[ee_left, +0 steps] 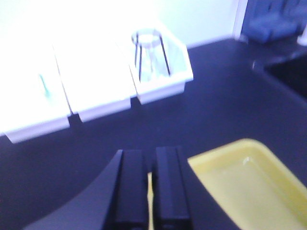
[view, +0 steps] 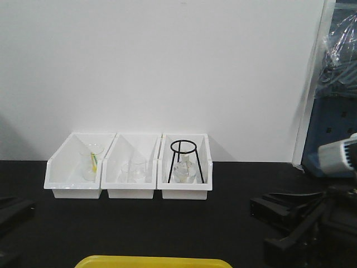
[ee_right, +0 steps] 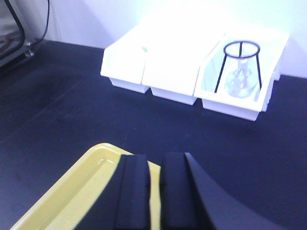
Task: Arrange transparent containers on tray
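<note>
Nearest the left wrist camera, the left gripper (ee_left: 149,191) has its two dark fingers drawn almost together, only a thin slit between them, with nothing gripped; it hangs over the near left corner of the yellow tray (ee_left: 268,189). In the right wrist view the right gripper (ee_right: 154,191) is likewise clenched to a narrow gap, holding nothing, above the tray's right edge. The tray sits on the black table (view: 223,223), and the part of it in view is bare; no test tubes show in any view. Further back stand three white bins (view: 129,167) side by side. Only the front view makes out a beaker (view: 92,161) in the left bin; the wrist views wash that out, yet show the black tripod (ee_right: 241,62) over a flask (ee_right: 240,81) in the right bin.
</note>
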Controlling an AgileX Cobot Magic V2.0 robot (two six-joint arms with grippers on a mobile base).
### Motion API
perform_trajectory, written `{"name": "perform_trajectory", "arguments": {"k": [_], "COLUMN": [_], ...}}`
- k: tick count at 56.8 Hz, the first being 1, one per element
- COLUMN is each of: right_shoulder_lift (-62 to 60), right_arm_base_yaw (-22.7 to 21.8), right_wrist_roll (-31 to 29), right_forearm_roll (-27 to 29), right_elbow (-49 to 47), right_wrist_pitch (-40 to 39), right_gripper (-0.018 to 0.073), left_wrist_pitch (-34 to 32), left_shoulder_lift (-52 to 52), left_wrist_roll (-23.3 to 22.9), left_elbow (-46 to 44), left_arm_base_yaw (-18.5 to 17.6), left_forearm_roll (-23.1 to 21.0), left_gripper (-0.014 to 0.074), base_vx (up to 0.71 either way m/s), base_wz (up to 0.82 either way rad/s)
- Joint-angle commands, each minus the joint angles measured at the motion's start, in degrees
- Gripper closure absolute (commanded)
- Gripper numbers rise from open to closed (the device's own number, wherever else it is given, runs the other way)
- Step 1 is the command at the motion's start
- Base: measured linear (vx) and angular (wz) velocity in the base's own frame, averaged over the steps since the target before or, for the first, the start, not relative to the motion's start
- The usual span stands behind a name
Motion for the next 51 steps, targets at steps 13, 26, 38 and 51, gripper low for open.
{"name": "perform_trajectory", "arguments": {"k": [13, 26, 38, 51], "right_shoulder_lift": [-2.44, -2.44, -2.44, -2.44], "right_arm_base_yaw": [-0.08, -0.08, -0.08, -0.08], "right_wrist_roll": [-0.71, -0.71, -0.71, -0.71], "right_forearm_roll": [-0.8, -0.8, -0.8, -0.8], "right_elbow": [-1.62, -1.62, -1.62, -1.62], "right_wrist_pitch": [-2.53, -2.54, -2.54, -2.54], "right_gripper": [0.0573, 0.0572, 0.0572, 0.0572], "left_wrist_pitch": [-2.13, -2.3, -2.3, -0.6], "left_shoulder_lift": [-10.07, -10.17, -10.17, -11.43], "left_wrist_roll": [0.24, 0.24, 0.24, 0.75], "left_elbow": [-1.5, -1.5, -1.5, -0.81], "left_arm_base_yaw": [-0.27, -0.27, -0.27, -0.27], "left_forearm_roll": [1.3, 1.3, 1.3, 2.85], "left_gripper": [0.057, 0.0578, 0.0576, 0.0576], "base_vx": [0.0, 0.0, 0.0, 0.0], "base_wz": [0.0, 0.0, 0.0, 0.0]}}
